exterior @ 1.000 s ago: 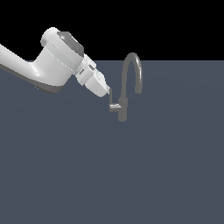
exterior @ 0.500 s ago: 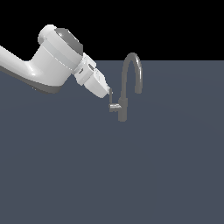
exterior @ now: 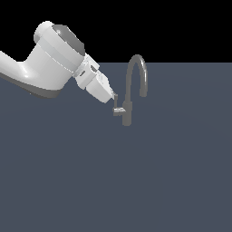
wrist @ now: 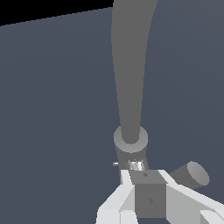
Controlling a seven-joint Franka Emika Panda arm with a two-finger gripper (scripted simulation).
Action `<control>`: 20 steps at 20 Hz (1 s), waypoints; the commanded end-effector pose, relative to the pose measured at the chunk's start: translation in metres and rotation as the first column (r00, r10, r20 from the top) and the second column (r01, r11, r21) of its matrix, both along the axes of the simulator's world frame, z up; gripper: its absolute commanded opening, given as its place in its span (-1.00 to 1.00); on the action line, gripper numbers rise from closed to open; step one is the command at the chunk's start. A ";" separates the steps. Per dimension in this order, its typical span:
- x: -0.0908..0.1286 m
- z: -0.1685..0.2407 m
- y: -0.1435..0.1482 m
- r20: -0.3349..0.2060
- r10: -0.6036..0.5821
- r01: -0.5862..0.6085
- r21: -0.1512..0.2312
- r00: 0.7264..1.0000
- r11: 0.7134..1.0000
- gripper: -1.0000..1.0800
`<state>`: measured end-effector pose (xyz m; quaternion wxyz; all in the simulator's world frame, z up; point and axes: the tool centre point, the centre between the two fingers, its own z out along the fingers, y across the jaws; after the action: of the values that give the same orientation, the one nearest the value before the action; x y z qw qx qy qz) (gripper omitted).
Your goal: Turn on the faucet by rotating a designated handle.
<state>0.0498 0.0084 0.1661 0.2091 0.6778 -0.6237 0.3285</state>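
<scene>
The grey gooseneck faucet (exterior: 128, 105) stands mid-scene, its arched spout (exterior: 137, 68) curving toward the exterior view's right. Its small handle (exterior: 118, 110) juts from the base toward the exterior view's left, with a thin rod rising from it. My white gripper (exterior: 113, 98) comes down at a slant from the exterior view's left, its tip against that rod. In the wrist view the fingers (wrist: 127, 189) sit apart with a dark grey block between them, just before the silver handle stub (wrist: 134, 165) and the faucet collar (wrist: 130, 140). The gripper (wrist: 142, 178) is not fully shut and has the handle between its fingers.
A flat dark grey-blue surface (exterior: 136, 181) lies under and around the faucet. In the wrist view a short grey cylinder end (wrist: 193, 174) shows beside the fingers. My thick white arm (exterior: 50, 59) fills the upper part of the exterior view's left.
The gripper has crept slightly down and toward the handle rod. The faucet looks unmoved, but the handle rod has begun to tip.
</scene>
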 end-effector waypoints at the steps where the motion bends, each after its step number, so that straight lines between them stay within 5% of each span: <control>1: -0.003 -0.002 -0.002 -0.002 -0.002 0.002 0.000 1.000 1.000 -1.00; 16: -0.050 -0.018 -0.013 -0.001 -0.010 0.010 -0.001 1.000 1.000 -1.00; 20: -0.046 -0.020 -0.004 0.012 0.008 -0.008 0.000 1.000 1.000 -1.00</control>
<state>0.0087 0.0062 0.1540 0.1996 0.6784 -0.6224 0.3353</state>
